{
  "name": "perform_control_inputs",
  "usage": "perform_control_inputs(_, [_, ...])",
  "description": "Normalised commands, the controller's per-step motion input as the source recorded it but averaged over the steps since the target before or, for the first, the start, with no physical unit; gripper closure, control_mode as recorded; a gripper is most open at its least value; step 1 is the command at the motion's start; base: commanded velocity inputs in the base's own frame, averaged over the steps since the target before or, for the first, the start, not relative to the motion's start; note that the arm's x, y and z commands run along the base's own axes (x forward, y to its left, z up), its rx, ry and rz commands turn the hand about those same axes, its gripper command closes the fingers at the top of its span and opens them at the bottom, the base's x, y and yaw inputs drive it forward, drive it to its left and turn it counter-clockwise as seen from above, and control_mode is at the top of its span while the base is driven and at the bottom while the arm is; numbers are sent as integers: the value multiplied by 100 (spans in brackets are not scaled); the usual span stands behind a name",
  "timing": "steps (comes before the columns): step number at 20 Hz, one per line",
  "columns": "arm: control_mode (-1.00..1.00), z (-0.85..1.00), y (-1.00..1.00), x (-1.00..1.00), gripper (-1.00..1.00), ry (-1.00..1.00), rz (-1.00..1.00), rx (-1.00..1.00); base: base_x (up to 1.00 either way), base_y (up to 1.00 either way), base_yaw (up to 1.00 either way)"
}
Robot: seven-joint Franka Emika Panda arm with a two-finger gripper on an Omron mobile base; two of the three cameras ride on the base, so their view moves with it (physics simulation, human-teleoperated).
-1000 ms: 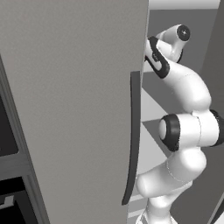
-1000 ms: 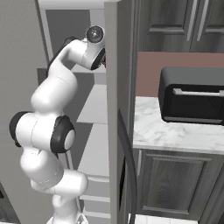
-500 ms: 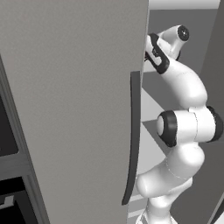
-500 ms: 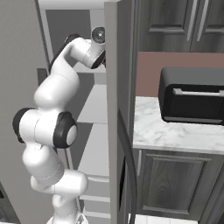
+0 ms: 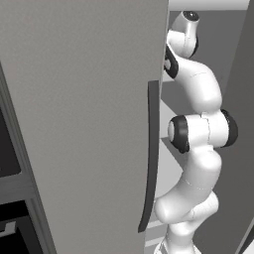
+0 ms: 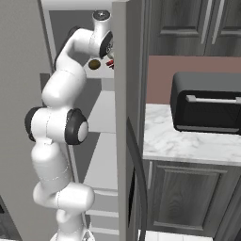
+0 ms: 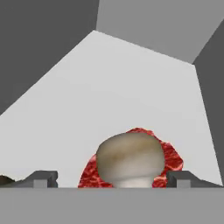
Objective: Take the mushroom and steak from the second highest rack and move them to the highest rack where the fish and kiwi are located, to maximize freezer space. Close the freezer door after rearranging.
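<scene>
In the hand view the tan mushroom rests on the highest rack, against the red steak just behind it. My gripper is open. Its two fingertips stand wide apart on either side of the mushroom and do not touch it. From the right base view my hand reaches in at the top shelf. There a bit of the steak shows beside the brown kiwi. The second highest rack lies below. The fish is hidden.
The freezer door stands open at my left, its long dark handle close to the arm. A second door edge stands right of the arm. A black toaster oven sits on the marble counter.
The jaws have opened wide, and the mushroom now lies free on the rack. The wrist has risen a little toward the freezer's top.
</scene>
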Motion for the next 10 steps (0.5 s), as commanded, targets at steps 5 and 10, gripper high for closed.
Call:
perform_control_inputs(5, [-100,3,0,2,-100,-9,24,-18,0,0,0])
perform_control_inputs(10, [-100,0,0,-19,-100,-17,24,-8,0,0,0])
